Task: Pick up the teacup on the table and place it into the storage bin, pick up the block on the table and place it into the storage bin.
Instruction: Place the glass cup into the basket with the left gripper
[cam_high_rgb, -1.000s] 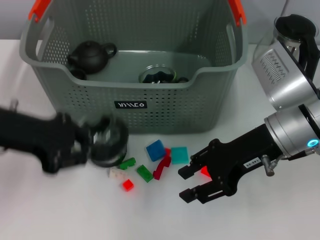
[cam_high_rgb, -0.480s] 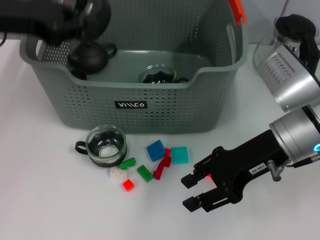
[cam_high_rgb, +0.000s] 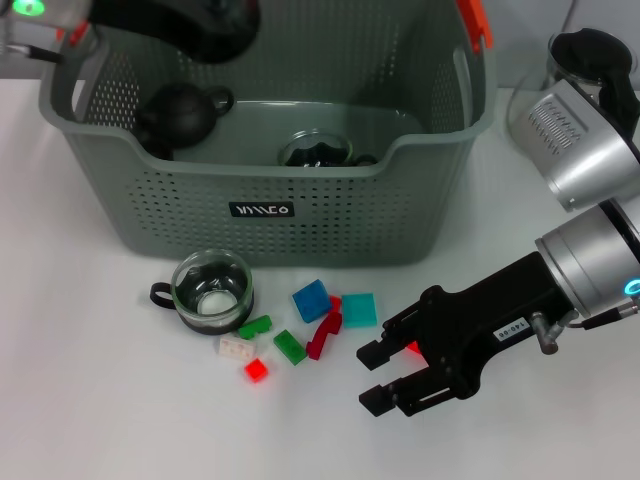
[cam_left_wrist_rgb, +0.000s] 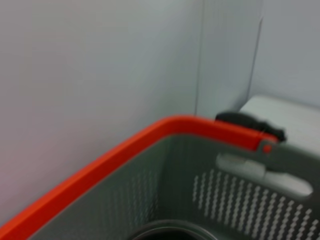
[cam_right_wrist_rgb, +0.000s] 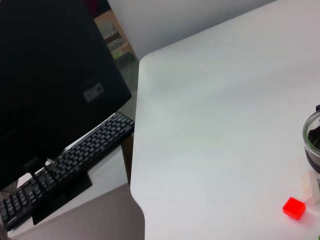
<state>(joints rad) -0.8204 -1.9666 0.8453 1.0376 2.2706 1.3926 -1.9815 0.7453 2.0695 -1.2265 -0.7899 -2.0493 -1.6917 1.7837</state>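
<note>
The grey-green storage bin (cam_high_rgb: 400, 215) stands at the back of the table, and its orange rim (cam_left_wrist_rgb: 125, 150) fills the left wrist view. Inside it are a black teapot (cam_high_rgb: 180, 112) and a glass teacup (cam_high_rgb: 315, 150). Another glass teacup (cam_high_rgb: 212, 292) sits on the table in front of the bin. Several small blocks lie to its right, among them a blue block (cam_high_rgb: 311, 300), a teal block (cam_high_rgb: 359, 310) and a red block (cam_high_rgb: 256, 370). My left gripper (cam_high_rgb: 220, 20) hangs over the bin's back left corner. My right gripper (cam_high_rgb: 377, 377) is open well above the table, right of the blocks, with a red block (cam_high_rgb: 410, 347) at the base of its fingers.
A glass kettle (cam_high_rgb: 590, 50) stands at the far right behind my right arm. In the right wrist view a monitor (cam_right_wrist_rgb: 50, 85) and a keyboard (cam_right_wrist_rgb: 65, 165) sit on a lower desk beyond the table's edge (cam_right_wrist_rgb: 135, 165).
My left arm has risen from the teacup on the table to above the bin's back left corner. The right gripper has hardly shifted.
</note>
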